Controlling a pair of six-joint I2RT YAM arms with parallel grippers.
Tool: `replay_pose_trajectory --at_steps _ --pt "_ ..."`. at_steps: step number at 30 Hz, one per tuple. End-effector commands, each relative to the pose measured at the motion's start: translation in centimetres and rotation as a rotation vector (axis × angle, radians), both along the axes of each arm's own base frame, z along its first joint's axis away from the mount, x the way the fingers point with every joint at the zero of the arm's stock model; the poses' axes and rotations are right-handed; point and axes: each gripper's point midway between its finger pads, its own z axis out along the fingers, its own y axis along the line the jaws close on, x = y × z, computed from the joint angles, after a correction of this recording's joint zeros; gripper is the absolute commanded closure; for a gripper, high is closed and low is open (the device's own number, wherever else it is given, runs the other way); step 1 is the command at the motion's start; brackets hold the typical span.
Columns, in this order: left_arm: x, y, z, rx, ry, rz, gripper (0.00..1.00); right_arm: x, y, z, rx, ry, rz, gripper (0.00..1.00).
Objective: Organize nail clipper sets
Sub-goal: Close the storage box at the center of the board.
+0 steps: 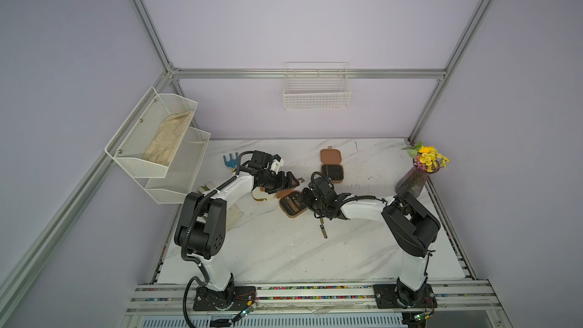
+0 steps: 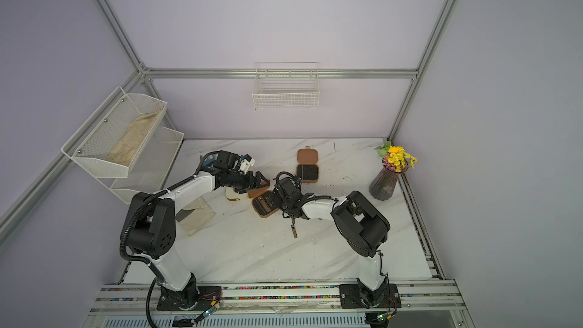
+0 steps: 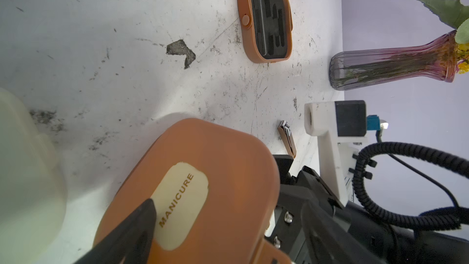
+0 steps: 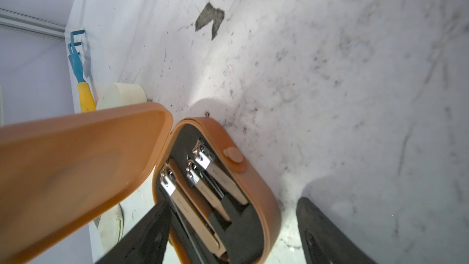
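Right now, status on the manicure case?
Both jaws open. Left gripper finger on half-raised lid; right gripper straddles base, three clippers seated. Loose clipper on table.

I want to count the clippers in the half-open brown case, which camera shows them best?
Right wrist view: three clippers lie plainly in their slots. Both top views show them tiny; left wrist shows only the lid.

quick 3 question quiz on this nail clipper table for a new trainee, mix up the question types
1. True or false: the far brown case lies open.
2. How many clippers sit in the near brown case? A one, B three, C six.
3. Fill in: the label on the near case's lid reads ____.

Key: 1 true; 2 B; 3 MANICURE
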Motion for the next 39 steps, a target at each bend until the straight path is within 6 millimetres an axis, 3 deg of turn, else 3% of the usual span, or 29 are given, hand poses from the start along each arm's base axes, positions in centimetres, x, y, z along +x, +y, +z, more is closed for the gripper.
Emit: replay_pose_trajectory --at_steps 1,11,14,21,26,35,39 --pt "-1.0 -0.9 0.2 -0.037 -0.003 -0.019 0.12 0.8 -0.4 -0.3 -0.03 -0.007 0.002 0.2" --pt "-3.4 -2.3 -0.3 -0.043 0.014 -0.036 0.12 3.3 0.7 -2.0 -0.014 -0.011 0.01 0.2" --pt "-3.9 -2.4 -0.4 -0.037 0.017 -0.036 0.12 3.8 0.1 -1.6 -0.044 -0.019 0.011 0.2" --pt "-4.8 -2.1 0.3 -0.038 0.007 -0.018 0.12 3.4 -4.7 2.6 -0.184 -0.073 0.007 0.2" --pt "-5.7 -2.5 0.5 -0.028 0.005 -0.019 0.12 2.0 -6.6 5.8 -0.239 -0.118 0.039 0.19" --pt "-7.4 -3.8 -3.8 0.049 0.077 -0.023 0.13 -0.3 -8.3 8.7 -0.228 -0.147 0.057 0.2" --pt "-7.1 -3.1 -4.5 0.129 0.074 0.035 0.15 -1.1 -8.8 9.4 -0.216 -0.154 0.06 0.2"
